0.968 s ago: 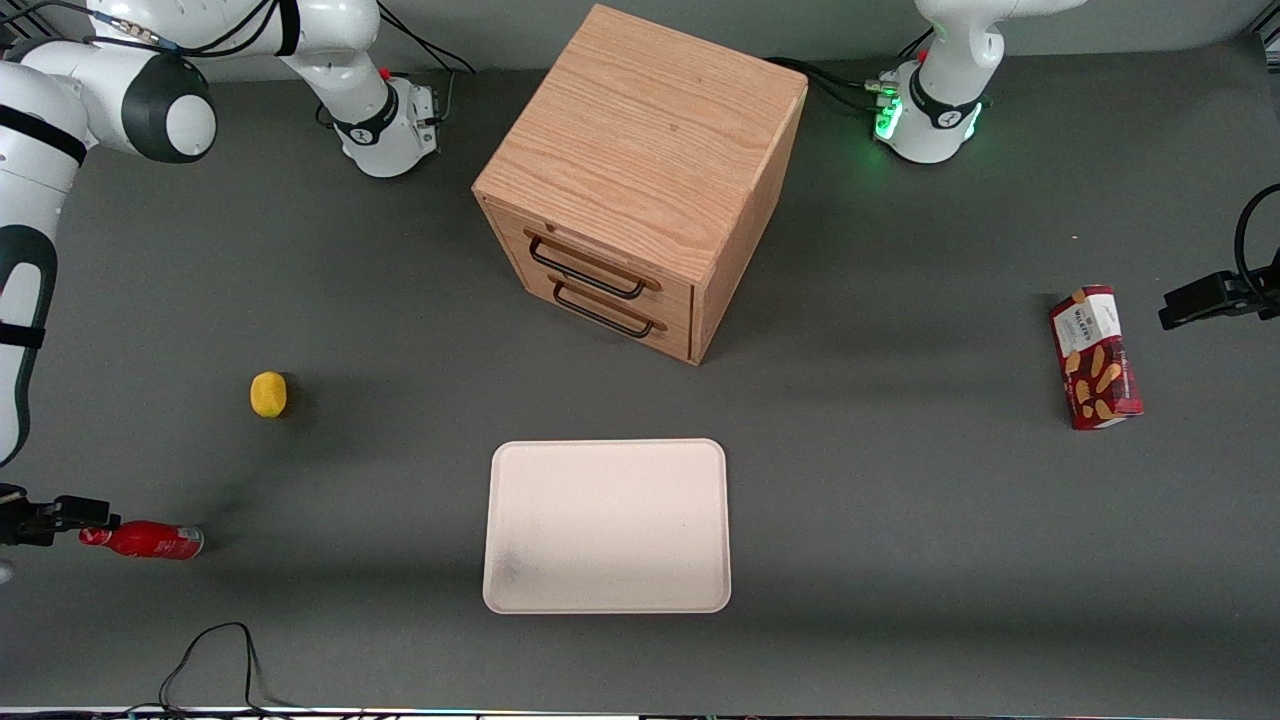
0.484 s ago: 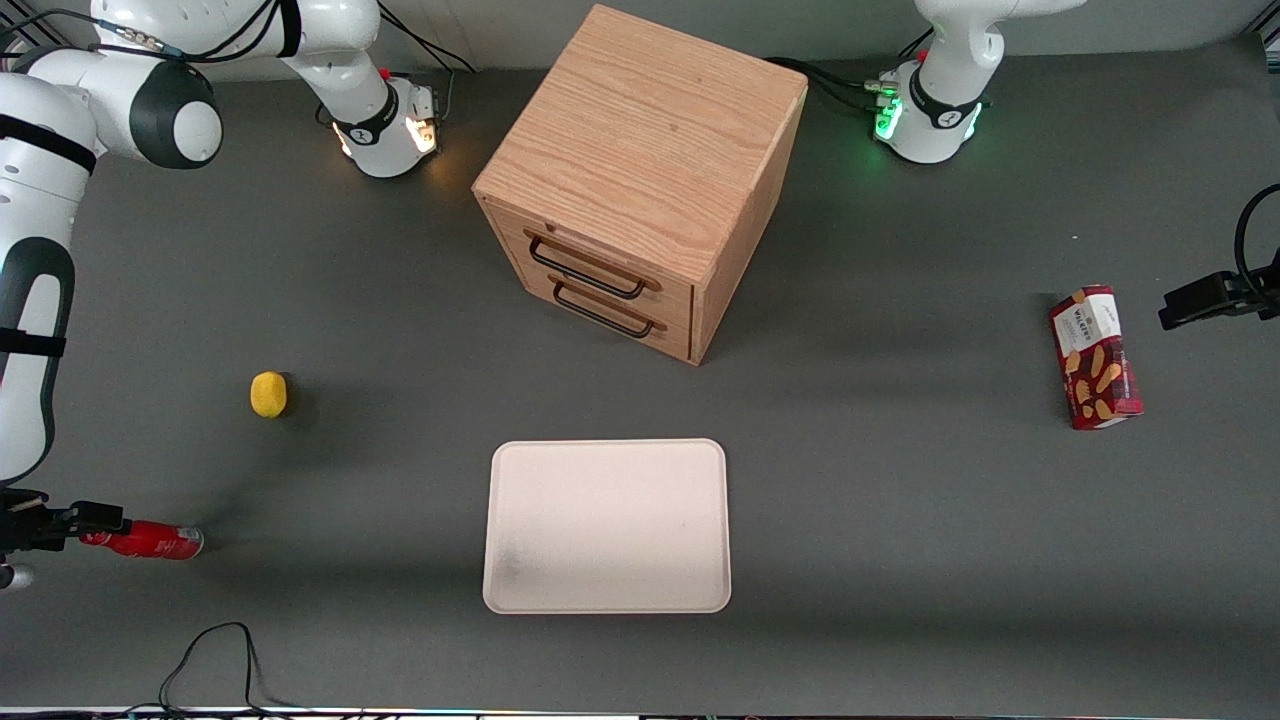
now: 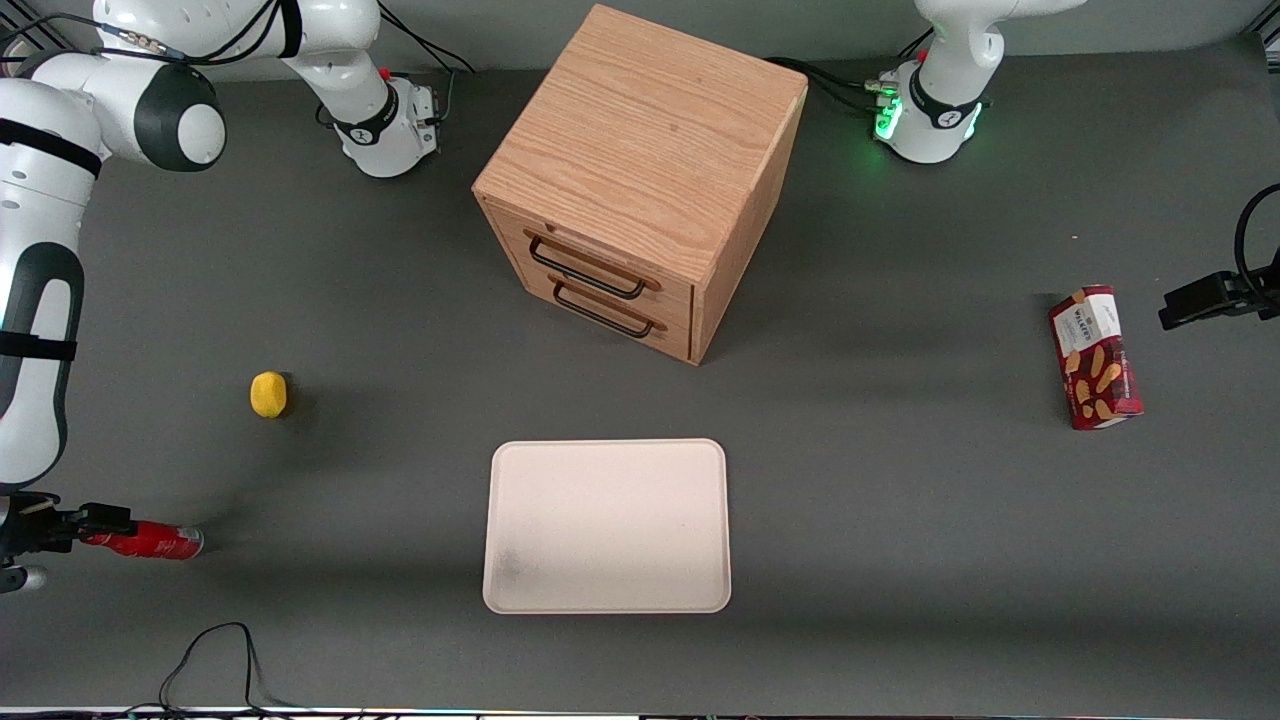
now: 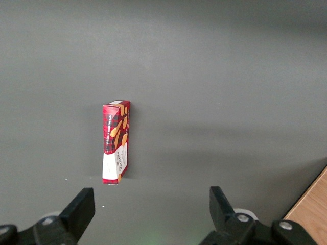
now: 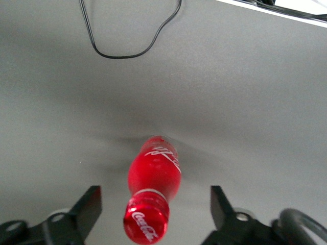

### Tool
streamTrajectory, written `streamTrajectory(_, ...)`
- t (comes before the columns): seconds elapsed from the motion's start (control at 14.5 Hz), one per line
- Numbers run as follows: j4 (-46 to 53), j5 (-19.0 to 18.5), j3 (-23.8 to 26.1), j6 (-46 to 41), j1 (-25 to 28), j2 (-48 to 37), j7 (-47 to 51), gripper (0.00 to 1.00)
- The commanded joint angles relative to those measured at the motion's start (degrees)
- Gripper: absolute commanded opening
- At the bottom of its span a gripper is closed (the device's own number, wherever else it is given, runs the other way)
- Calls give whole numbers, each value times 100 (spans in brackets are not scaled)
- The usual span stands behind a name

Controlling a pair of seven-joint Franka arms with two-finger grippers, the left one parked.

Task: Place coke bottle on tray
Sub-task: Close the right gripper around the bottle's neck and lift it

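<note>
Dark grey matte tabletop (image 3: 900, 520); a black cable (image 5: 130, 38) loops on it just past the bottle's base. The gripper (image 5: 153, 209) hangs low at the working arm's end, fingers (image 5: 87, 206) spread wide, holding nothing. Coke bottle (image 5: 153, 181) lies on its side, red with white lettering, cap end between the fingers. Cream tray (image 3: 607, 525) sits well apart from the gripper, toward mid-table, nothing on it.

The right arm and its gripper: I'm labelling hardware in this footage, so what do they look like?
The right arm has glossy white shells with black joint bands, a grey end cap and black cables by its base. Its gripper, at the coke bottle, has two black angular fingers.
</note>
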Motion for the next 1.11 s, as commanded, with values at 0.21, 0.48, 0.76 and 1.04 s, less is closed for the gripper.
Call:
streamTrajectory(0.21, -65, -247, -2, 1, 69, -108, -86, 27)
streamTrajectory(0.48, -48, -369, -2, -183, 69, -160, -121, 6)
streamTrajectory(0.76, 5, -387, -2, -1200, 69, -748, -112, 5)
streamTrajectory(1.04, 49, -510, -2, -2142, 69, -1520, -130, 5)
